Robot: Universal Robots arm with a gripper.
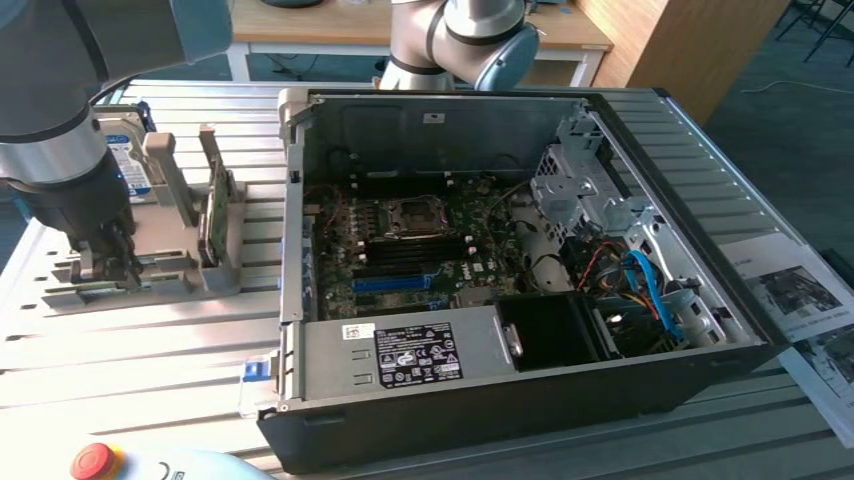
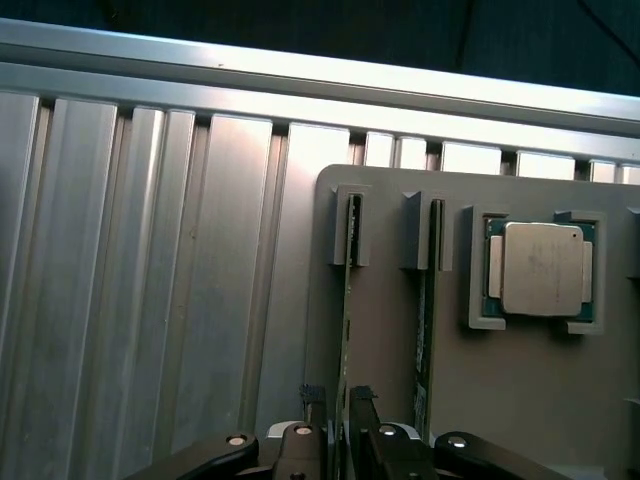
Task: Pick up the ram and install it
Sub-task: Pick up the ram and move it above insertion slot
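End effector: the dark two-fingered end effector (image 2: 337,408) is lowered onto the grey plastic holder block (image 2: 500,400). Its fingers (image 2: 311,402) stand apart, one on each side of a board's edge, and it is not clamped on anything.
Ram: the thin, narrow green circuit-board ram (image 2: 349,290) stands on edge in the holder block's outermost slot. It runs between the two fingers and sits closer to one than the other.
Neighbouring slot: a second thin green board (image 2: 428,300) stands on edge just beside the ram, parallel to it.
Processor: a square silver-capped processor chip (image 2: 541,268) lies flat in a square recess of the block, beside the second board.
Arm: in the exterior view the grey arm comes down at the exterior view's left, with the end effector (image 1: 107,258) at the near end of the holder block (image 1: 174,275).
Other parts: a silver hard drive with a blue-white label (image 1: 130,165) and a broad green expansion card (image 1: 214,215) stand upright in the same block.
Computer: a black open desktop case (image 1: 534,400) lies to the exterior view's right of the block, its green motherboard (image 1: 414,250) exposed.
Surface: the ribbed aluminium surface (image 1: 160,340) carries both block and case.
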